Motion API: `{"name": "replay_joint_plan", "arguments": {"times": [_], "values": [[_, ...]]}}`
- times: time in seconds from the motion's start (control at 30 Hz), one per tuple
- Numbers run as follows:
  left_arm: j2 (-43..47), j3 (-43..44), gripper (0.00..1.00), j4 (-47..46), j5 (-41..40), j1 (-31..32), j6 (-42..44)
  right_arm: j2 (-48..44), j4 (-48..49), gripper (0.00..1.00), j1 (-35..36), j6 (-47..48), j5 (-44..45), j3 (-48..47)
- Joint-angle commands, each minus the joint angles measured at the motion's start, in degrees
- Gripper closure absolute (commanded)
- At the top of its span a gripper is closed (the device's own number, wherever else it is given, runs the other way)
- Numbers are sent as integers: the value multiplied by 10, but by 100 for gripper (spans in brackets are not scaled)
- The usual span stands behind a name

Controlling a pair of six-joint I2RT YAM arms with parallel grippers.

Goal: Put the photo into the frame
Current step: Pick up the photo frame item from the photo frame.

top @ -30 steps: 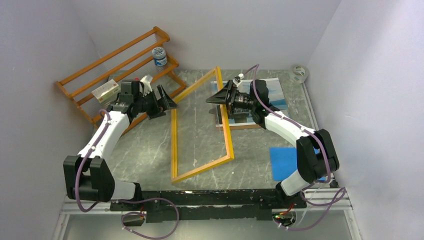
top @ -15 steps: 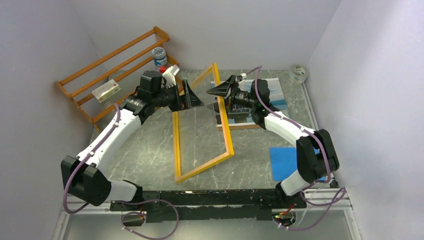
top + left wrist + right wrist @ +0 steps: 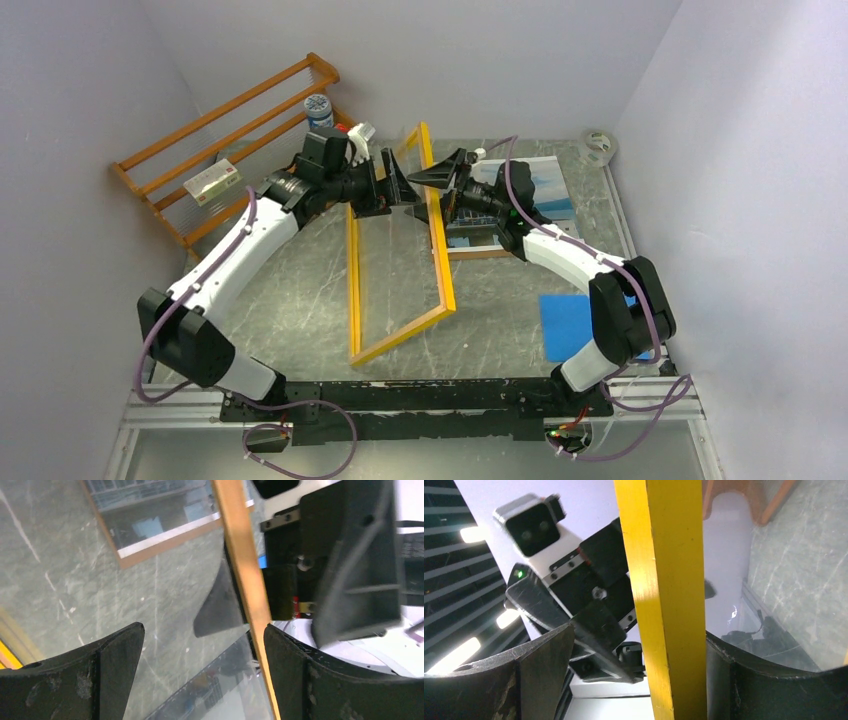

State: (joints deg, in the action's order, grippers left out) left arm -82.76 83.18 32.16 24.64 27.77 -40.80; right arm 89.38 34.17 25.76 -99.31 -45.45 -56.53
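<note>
Thin yellow-fronted wooden picture frame [image 3: 445,270] tipped up on edge between the arms
Its raised long rail runs near-to-far through the wide-open right pincer, the left pincer [image 3: 405,190] open beside it [image 3: 440,182], neither clamped; the large paper photo of a white building [image 3: 550,187] lies flat on the tabletop [image 3: 300,290] behind the right pincer, nearer that arm.

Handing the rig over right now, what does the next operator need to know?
Left gripper: open, at the upper end of the frame, not gripping.
Right gripper: open, jaws around the frame's raised long bar, with a gap beside it.
Frame: left long edge on the table, right side tipped up, no picture in it.
Photo: face up on a brown board, far right, neither gripper on it.
Done: nothing inserted.
Left: settle the frame, then put the photo in.
</note>
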Motion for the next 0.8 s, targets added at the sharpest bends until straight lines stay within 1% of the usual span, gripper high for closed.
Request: {"name": "replay_joint_plan", "arguments": {"times": [0.0, 0.13, 0.23, 0.33, 0.47, 0.6, 0.67, 0.77], "values": [[-28, 39, 6, 59, -33, 8, -6, 0, 68, 13, 12, -42, 3, -13], [-46, 73, 6, 109, -81, 15, 16, -2, 51, 13, 15, -30, 4, -16], [-49, 94, 11, 148, -116, 15, 41, -6, 32, 14, 15, -16, 6, -15], [-37, 105, 19, 171, -151, 16, 59, -11, -12, 14, 15, 16, 8, -24], [-26, 120, 31, 198, -189, 16, 82, -17, -73, 15, 14, 61, 13, -41], [-31, 137, 55, 234, -213, 15, 99, -18, -114, 15, 14, 90, 16, -56], [-37, 154, 64, 253, -218, 16, 111, -18, -132, 16, 14, 105, 17, -61], [-51, 188, 71, 285, -233, 16, 132, -22, -158, 16, 14, 123, 23, -66]]}}
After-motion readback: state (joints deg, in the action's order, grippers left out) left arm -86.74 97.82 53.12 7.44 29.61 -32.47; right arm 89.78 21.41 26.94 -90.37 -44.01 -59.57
